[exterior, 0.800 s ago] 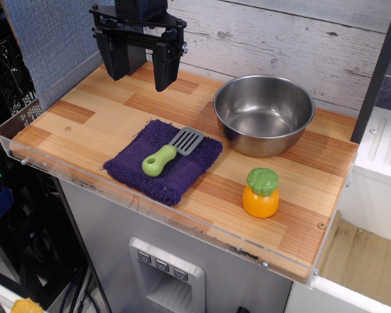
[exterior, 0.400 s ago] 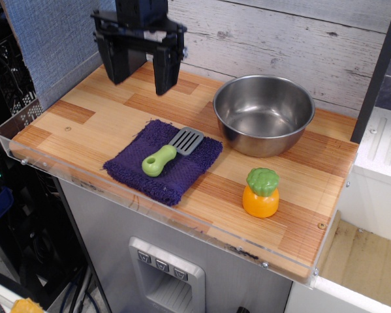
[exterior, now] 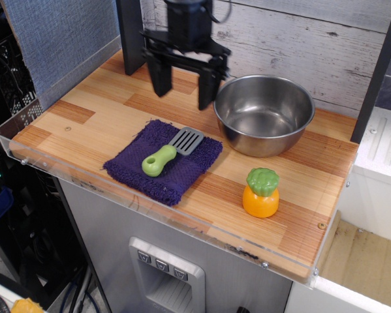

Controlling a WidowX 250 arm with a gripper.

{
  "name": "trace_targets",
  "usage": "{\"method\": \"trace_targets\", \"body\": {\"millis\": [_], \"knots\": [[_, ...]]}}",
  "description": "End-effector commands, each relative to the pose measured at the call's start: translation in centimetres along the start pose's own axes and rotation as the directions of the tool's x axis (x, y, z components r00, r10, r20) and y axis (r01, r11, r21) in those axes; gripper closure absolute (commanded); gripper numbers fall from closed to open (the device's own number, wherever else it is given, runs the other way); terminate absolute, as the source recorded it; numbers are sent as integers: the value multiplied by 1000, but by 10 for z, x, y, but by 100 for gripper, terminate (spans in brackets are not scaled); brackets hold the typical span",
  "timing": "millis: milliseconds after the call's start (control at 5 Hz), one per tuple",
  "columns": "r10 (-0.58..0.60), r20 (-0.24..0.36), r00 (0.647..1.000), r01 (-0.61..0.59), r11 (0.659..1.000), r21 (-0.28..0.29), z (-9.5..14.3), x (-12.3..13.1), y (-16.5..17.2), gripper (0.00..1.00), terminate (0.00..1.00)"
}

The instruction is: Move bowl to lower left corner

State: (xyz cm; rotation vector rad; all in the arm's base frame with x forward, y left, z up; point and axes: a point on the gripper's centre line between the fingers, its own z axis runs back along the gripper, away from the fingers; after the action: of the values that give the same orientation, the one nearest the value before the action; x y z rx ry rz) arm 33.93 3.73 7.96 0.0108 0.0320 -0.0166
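From the shiny round stainless-steel bowl point(exterior: 264, 114), the way toward 8 o'clock is blocked by a purple knitted cloth point(exterior: 163, 160) carrying a green-handled grey spatula point(exterior: 172, 149). Bare striped wood tabletop point(exterior: 84, 120) lies open at 9 o'clock.
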Motion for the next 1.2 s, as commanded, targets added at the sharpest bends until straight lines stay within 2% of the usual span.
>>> {"method": "trace_targets", "body": {"millis": [0,600,800,1000], "knots": [[1,64,998,-3,999,35,-12,23,-12,0,0],[28,102,994,-32,999,43,-32,33,-21,0,0],[55,122,991,-59,998,30,-31,28,-22,100,0],[68,148,987,-73,997,25,-22,25,-23,100,0]]}}
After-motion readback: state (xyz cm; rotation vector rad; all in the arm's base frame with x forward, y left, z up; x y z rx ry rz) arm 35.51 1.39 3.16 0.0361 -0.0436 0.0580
